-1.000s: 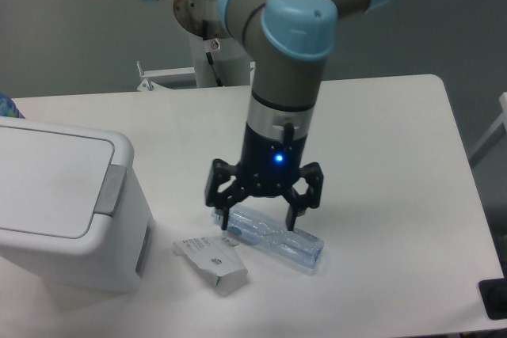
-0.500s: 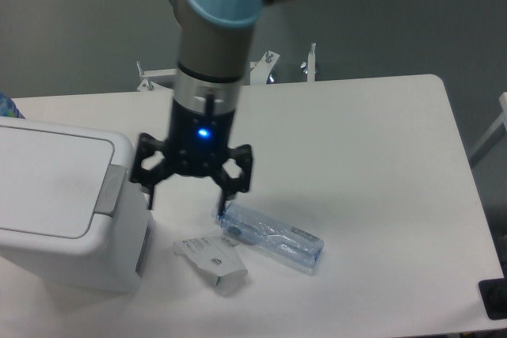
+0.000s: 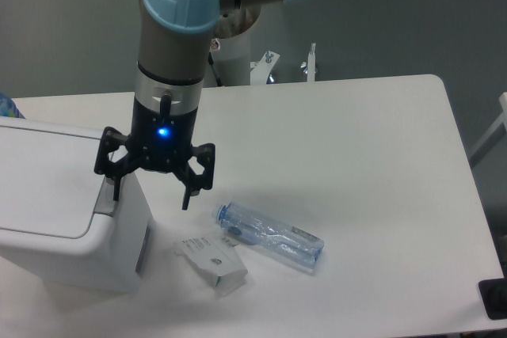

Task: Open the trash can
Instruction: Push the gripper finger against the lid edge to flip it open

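A: What are the fingers (image 3: 116,188) doing right now?

B: They are hanging spread wide, pinching nothing. The gripper (image 3: 150,195) is hovering over the right edge of the bin (image 3: 71,219), with the left finger reaching down at the grey tab (image 3: 104,198) and the right one hanging past the bin's side, over the counter (image 3: 372,164)

A: And a second ago?

B: It was standing over the bottle (image 3: 269,237), fingers either side of it. It has been sliding left across the counter since then, leaving the bottle and the carton (image 3: 210,261) lying just where they were

A: So what is that telling us about the task?

B: I am reading it as the approach ending. The arm is no longer bothering with the clutter and is lining up on the tab

A: Where is the bin sitting, and is it opening?

B: It is sitting at the counter's left edge, partly cut off by the frame. The lid (image 3: 43,184) is lying flat and shut, so nothing is opening yet; whether the finger is touching the tab I cannot tell

A: Next?

B: Probably pressing down on that tab
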